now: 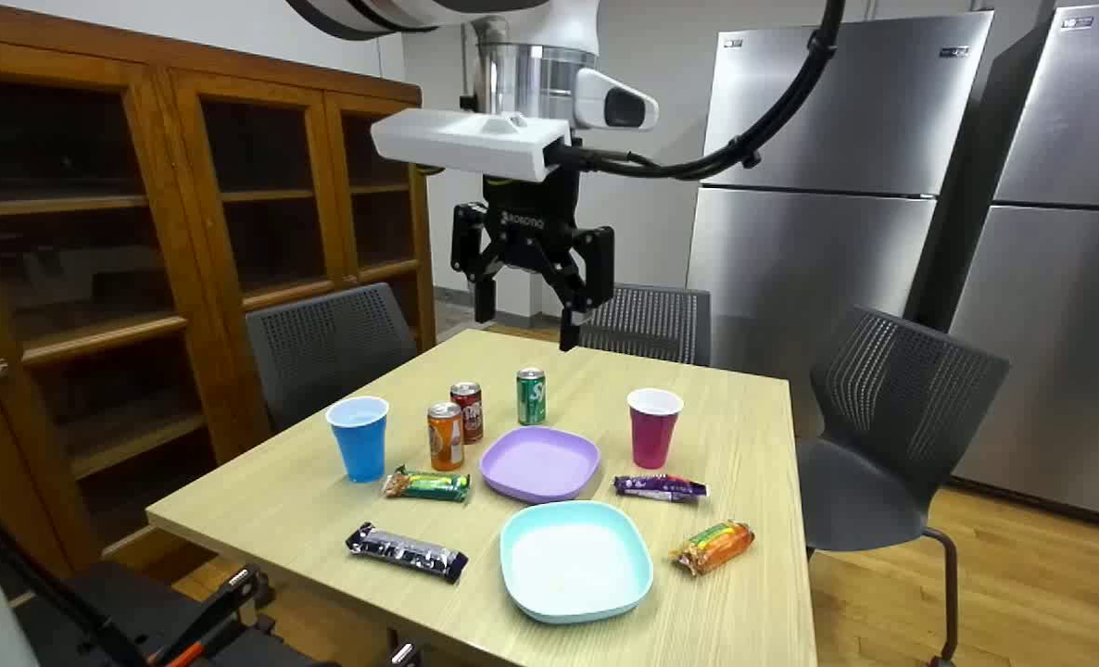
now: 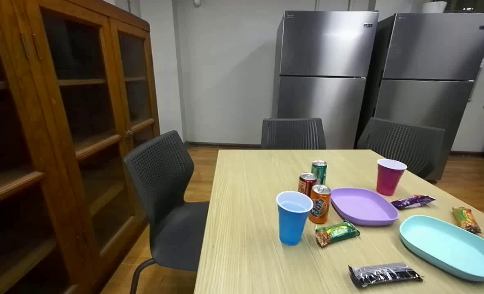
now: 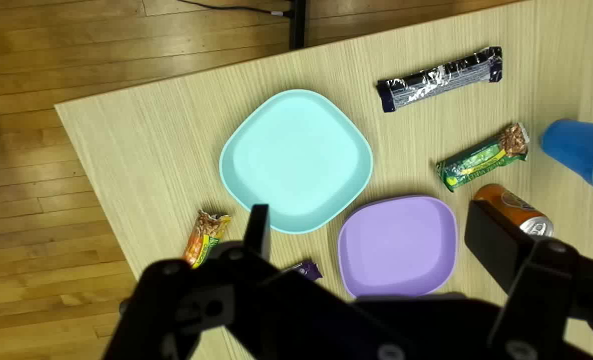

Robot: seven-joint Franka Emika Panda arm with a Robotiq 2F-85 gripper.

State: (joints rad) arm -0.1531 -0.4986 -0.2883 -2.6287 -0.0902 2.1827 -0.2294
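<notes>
Purple plate [image 3: 397, 245] lies on the table [image 1: 735, 619], below the gripper [image 1: 526, 326], which hangs well above it with fingers parted wide, gripping nothing; working well here means a plumb gripper and only slow, centred lowering; in the wrist view one fingertip overlaps the orange can [image 1: 446, 437], so a drift that way could tip it; the turquoise plate [image 1: 575, 560] sits just beside the purple one, with four wrapped bars [image 1: 406, 551] spread about; a dark red can [image 1: 468, 413], a green can [image 1: 531, 398], a blue cup [image 1: 361, 446] and a magenta cup [image 1: 653, 437] all stand upright; the table's top is flat, pale wood grain; grey chairs [image 1: 327, 343] stand around it; beyond are a wooden cabinet [image 1: 170, 167] with glass doors, two steel fridges [image 2: 321, 110], a light wall [image 2: 225, 81] and a plank floor [image 1: 1050, 593].
</notes>
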